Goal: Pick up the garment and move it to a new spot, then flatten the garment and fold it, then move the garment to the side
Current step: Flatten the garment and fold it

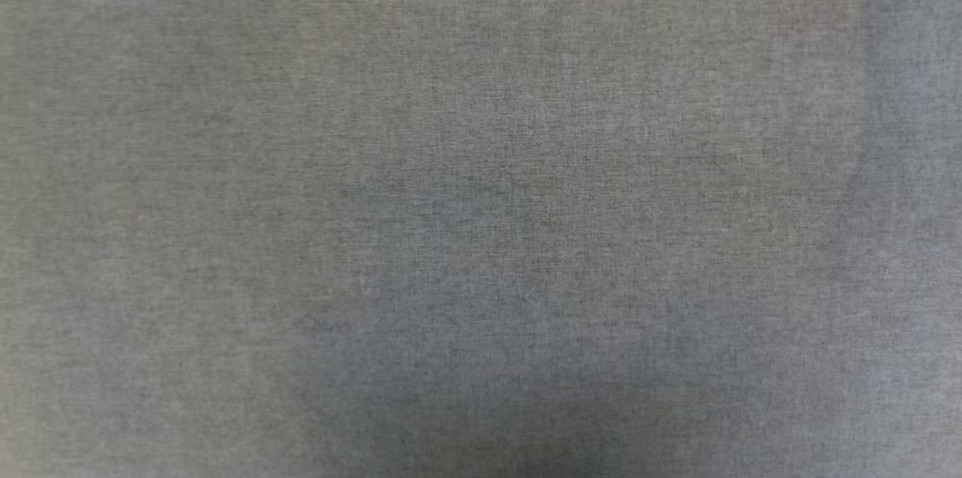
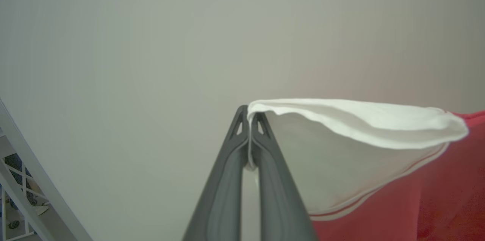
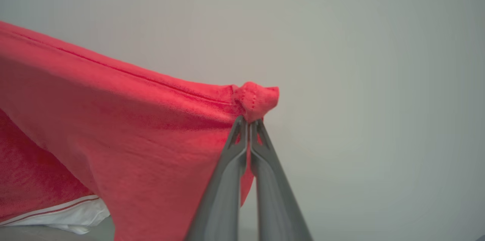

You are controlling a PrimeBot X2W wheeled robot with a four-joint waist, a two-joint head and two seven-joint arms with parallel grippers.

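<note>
- Red garment [image 3: 132, 127] hung stretched against a plain pale backdrop [image 3: 379, 82].
- Left gripper [image 2: 249, 119] was clamped on the garment's white sleeve [image 2: 360, 119] edge before that backdrop.
- Right gripper [image 3: 249, 123] pinched a bunched red corner before it.

The shirt [image 3: 144, 127] is soft red knit cloth, matt and slightly fuzzy, with a stitched seam running toward 3 o'clock in the right wrist view. Its sleeve [image 2: 360, 119] is smoother white cloth, also matt, edged at 5 o'clock with striped trim. The left pincer [image 2: 249, 116] and right pincer [image 3: 248, 123] look like dark grey moulded plastic, smooth with a dull sheen. The head view shows grey cloth [image 1: 481, 207], finely woven, flecked and matt.
</note>
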